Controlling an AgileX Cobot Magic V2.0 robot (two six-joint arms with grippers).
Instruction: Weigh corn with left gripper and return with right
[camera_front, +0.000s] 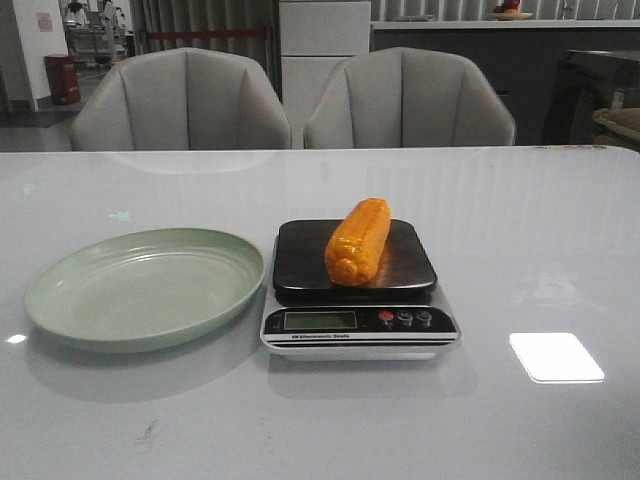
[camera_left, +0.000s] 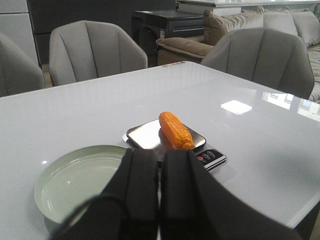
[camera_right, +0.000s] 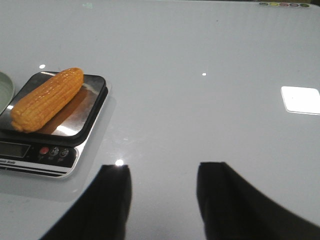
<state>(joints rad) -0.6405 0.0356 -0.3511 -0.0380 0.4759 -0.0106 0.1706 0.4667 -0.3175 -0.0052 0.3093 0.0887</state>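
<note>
Corn (camera_front: 358, 241) is lying on the scale (camera_front: 355, 262) platter, so the weigh half looks done and the return leg is what's left. Green plate (camera_front: 145, 287) sits just beside the scale on the robot's left, nothing in it, presumably the drop target. Cob's long axis runs roughly front-to-back in the front view, near end tipped slightly toward the plate, blunt end facing the robot just behind the display and buttons. Neither arm shows in the front view, so both are pulled back. Left gripper (camera_left: 159, 192): fingers pressed together, nothing between them, aimed over the near table edge with corn ahead of it and plate closer in. Right gripper (camera_right: 162, 197): fingers spread wide, bare table between them, nothing held. From the right wrist view the corn is ahead and off to that arm's left side, well apart from the fingertips. Judgement: right arm has to swing inward toward the scale and rotate the wrist so the fingers straddle the cob across its short axis. Risk is the cob rolling off the smooth platter if it gets nudged.
</note>
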